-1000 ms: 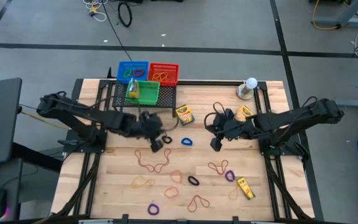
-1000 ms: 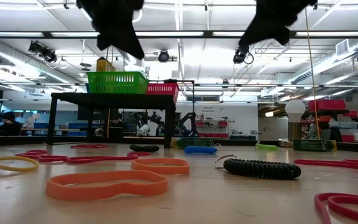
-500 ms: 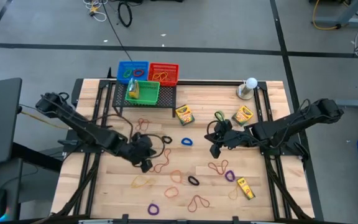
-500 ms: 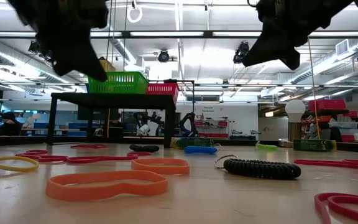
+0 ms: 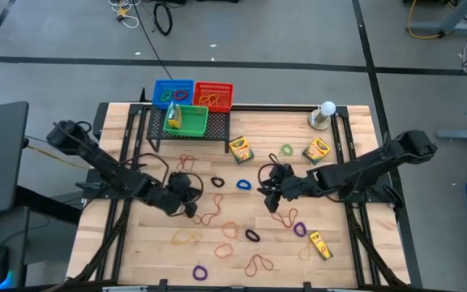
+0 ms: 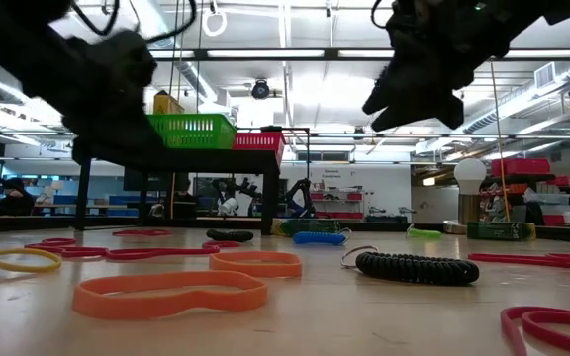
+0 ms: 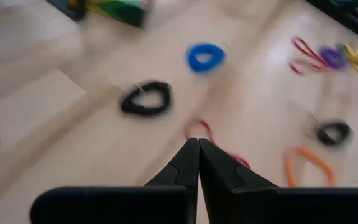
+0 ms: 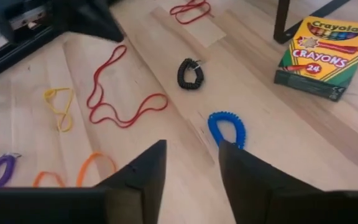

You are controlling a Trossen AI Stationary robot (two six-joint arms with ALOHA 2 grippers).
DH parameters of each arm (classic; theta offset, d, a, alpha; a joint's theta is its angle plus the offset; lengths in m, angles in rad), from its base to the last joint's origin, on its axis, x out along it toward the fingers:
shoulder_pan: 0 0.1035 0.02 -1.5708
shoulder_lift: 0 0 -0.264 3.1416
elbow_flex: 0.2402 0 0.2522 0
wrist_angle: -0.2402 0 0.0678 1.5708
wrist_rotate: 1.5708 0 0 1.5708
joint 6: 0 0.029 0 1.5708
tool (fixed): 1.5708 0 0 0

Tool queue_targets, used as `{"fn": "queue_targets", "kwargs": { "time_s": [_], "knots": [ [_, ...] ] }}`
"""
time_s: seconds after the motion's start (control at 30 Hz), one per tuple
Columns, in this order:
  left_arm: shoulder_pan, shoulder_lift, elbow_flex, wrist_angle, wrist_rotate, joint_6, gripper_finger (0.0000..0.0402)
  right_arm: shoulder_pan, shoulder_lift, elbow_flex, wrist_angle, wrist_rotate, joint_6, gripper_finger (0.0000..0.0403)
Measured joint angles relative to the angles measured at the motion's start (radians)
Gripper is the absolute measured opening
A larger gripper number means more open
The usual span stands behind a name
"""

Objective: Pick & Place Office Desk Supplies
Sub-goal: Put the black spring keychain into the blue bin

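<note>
Both arms hang low over the middle of the wooden surface (image 5: 136, 251) in the high view. The left hand (image 7: 197, 149) has its fingers pressed together on nothing, with a black coil loop (image 7: 145, 99) and a blue coil loop (image 7: 206, 56) lying beyond it. The right hand (image 8: 191, 158) stands open and empty, just short of the same blue loop (image 8: 226, 127); a crayon box (image 8: 321, 56) lies at upper right. Red, orange, yellow and purple bands are scattered toward the frame's lower middle. Green (image 5: 186, 120), blue (image 5: 172, 91) and red baskets (image 5: 213, 94) sit top centre, a white ball (image 5: 327, 108) upper right.
</note>
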Motion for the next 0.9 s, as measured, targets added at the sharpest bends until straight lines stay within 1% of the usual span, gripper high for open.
{"fn": "queue_targets", "kwargs": {
  "time_s": [0.1, 0.2, 0.27, 0.4, 0.47, 0.53, 0.6, 0.7, 0.73, 0.83, 0.9],
  "knots": [
    [0.08, 0.004, -0.001, 0.002, 0.051, 0.0, 0.0041, -0.003, 0.034, 0.029, 0.0, 0.003, 0.0, 0.0174],
    [0.154, 0.021, -0.001, 0.011, 0.1, 0.009, 0.0068, -0.007, 0.057, 0.048, 0.001, 0.02, -0.001, 0.018],
    [0.19, 0.037, -0.001, 0.042, 0.132, 0.062, 0.0089, -0.012, 0.065, 0.054, 0.002, 0.03, -0.001, 0.018],
    [0.251, 0.09, -0.001, 0.132, 0.235, 0.194, 0.0133, -0.02, 0.065, 0.054, -0.001, 0.032, -0.001, 0.0181],
    [0.277, 0.124, 0.001, 0.18, 0.278, 0.225, 0.0155, -0.024, 0.065, 0.054, 0.0, 0.031, -0.013, 0.0181],
    [0.301, 0.156, 0.002, 0.198, 0.283, 0.235, 0.0175, -0.025, 0.065, 0.054, 0.0, 0.033, -0.028, 0.0181],
    [0.321, 0.18, 0.005, 0.186, 0.267, 0.23, 0.019, -0.024, 0.065, 0.054, -0.001, 0.033, -0.039, 0.0181],
    [0.349, 0.211, 0.025, 0.196, 0.261, 0.229, 0.0199, -0.024, 0.065, 0.054, -0.001, 0.033, -0.045, 0.0181],
    [0.358, 0.22, 0.029, 0.194, 0.277, 0.229, 0.0198, -0.024, 0.065, 0.054, 0.0, 0.032, -0.046, 0.0181],
    [0.38, 0.255, 0.042, 0.186, 0.338, 0.232, 0.0188, -0.024, 0.064, 0.054, 0.0, 0.033, -0.053, 0.0181],
    [0.385, 0.274, 0.055, 0.191, 0.359, 0.246, 0.0174, -0.024, 0.064, 0.054, -0.002, 0.035, -0.053, 0.0181]
  ]
}}
